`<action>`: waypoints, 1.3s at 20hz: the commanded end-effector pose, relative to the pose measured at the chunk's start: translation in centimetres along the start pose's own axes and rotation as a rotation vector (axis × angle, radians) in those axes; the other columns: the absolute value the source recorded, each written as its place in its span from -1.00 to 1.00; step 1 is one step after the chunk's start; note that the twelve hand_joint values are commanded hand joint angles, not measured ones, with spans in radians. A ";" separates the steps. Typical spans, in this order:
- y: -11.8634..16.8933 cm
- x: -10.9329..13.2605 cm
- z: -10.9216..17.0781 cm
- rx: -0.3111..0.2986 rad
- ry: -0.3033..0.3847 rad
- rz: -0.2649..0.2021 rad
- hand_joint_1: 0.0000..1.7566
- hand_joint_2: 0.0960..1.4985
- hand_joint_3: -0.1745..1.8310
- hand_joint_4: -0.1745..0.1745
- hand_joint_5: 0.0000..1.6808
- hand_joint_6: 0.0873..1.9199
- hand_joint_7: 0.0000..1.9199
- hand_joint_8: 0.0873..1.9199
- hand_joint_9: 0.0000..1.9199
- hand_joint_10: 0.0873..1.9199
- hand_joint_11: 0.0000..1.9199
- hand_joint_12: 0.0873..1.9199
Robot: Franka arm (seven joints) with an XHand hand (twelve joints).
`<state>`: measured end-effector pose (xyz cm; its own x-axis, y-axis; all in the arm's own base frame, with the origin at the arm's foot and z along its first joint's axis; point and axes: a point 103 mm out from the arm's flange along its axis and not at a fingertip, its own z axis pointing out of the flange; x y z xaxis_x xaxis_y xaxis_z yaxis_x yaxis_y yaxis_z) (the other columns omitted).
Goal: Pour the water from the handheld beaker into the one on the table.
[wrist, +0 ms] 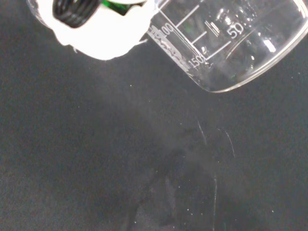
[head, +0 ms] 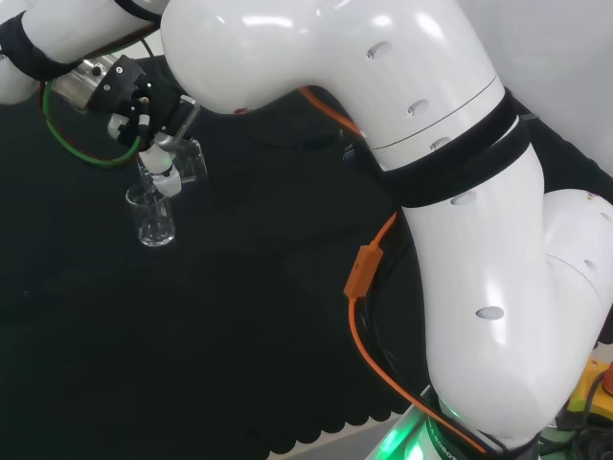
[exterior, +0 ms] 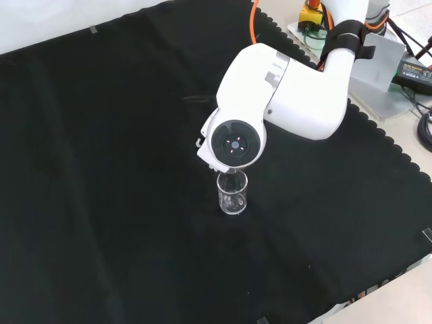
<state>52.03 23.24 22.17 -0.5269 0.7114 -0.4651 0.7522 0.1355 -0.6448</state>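
Fingers [head: 158, 172] curled round clear glass beaker [head: 187, 158], holding it tipped right above second clear beaker [head: 153, 216] standing upright on black cloth [head: 239, 326]. Hand [head: 134, 101] black and white, smooth plastic look. Front view: big white arm link [exterior: 283, 94] with round grey cap [exterior: 234, 144] covering held beaker, standing beaker [exterior: 233, 194] just below cap. Wrist view: held beaker's graduated wall [wrist: 226, 43] up close, white fingertip [wrist: 103, 33] pressed on it, faint glass rim [wrist: 211, 159] beneath. Water level hard to tell.
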 end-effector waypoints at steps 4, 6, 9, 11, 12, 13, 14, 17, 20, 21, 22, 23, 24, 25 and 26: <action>-0.1 -0.1 -0.2 -0.003 -0.001 0.000 0.45 0.52 -1.00 -1.00 0.21 -0.02 0.12 -0.03 0.46 0.14 0.10 0.01; 0.0 0.0 -0.3 0.008 -0.007 0.006 0.45 0.52 -1.00 -1.00 0.21 -0.02 0.12 -0.03 0.46 0.14 0.10 0.01; 0.0 0.0 -0.4 0.005 -0.006 0.007 0.45 0.52 -1.00 -1.00 0.21 -0.02 0.12 -0.03 0.46 0.14 0.10 0.01; 0.0 -0.1 -0.4 0.002 -0.004 0.006 0.45 0.52 -1.00 -1.00 0.21 -0.02 0.12 -0.03 0.46 0.14 0.10 0.01; -0.1 -0.1 -0.4 0.000 -0.004 0.006 0.45 0.52 -1.00 -1.00 0.21 -0.02 0.12 -0.03 0.46 0.14 0.10 0.01; -0.1 -0.1 -0.4 -0.001 -0.005 0.007 0.45 0.52 -1.00 -1.00 0.21 -0.02 0.12 -0.03 0.46 0.14 0.10 0.01; -0.1 -0.1 -0.4 -0.002 -0.007 0.007 0.45 0.52 -1.00 -1.00 0.21 -0.02 0.12 -0.03 0.46 0.14 0.11 0.01; -0.2 0.1 -0.7 -0.003 -0.011 0.009 0.45 0.52 -1.00 -1.00 0.21 -0.02 0.12 -0.03 0.46 0.14 0.11 0.01; -0.3 0.0 -0.7 -0.008 -0.009 0.007 0.45 0.52 -1.00 -1.00 0.21 -0.02 0.12 -0.03 0.46 0.14 0.11 0.01; -0.3 0.0 -0.7 -0.008 -0.008 0.006 0.45 0.52 -1.00 -1.00 0.21 -0.02 0.12 -0.03 0.46 0.14 0.11 0.01; -0.3 0.0 -0.7 -0.008 -0.008 0.006 0.45 0.52 -1.00 -1.00 0.21 -0.02 0.12 -0.03 0.46 0.14 0.11 0.01; -0.3 0.0 -0.7 -0.008 -0.008 0.007 0.45 0.52 -1.00 -1.00 0.21 -0.02 0.12 -0.03 0.46 0.14 0.11 0.01; -0.3 0.1 -0.8 -0.008 -0.009 0.009 0.45 0.52 -1.00 -1.00 0.21 -0.02 0.12 -0.03 0.46 0.14 0.11 0.01; -0.2 0.1 -0.8 -0.008 -0.009 0.010 0.45 0.52 -1.00 -1.00 0.21 -0.02 0.12 -0.03 0.46 0.14 0.11 0.01; -0.3 0.1 -0.9 -0.010 -0.009 0.010 0.45 0.52 -1.00 -1.00 0.21 -0.02 0.12 -0.03 0.46 0.14 0.11 0.01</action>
<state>52.07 23.70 22.70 -0.5253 0.7060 -0.4750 0.7578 0.1344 -0.6385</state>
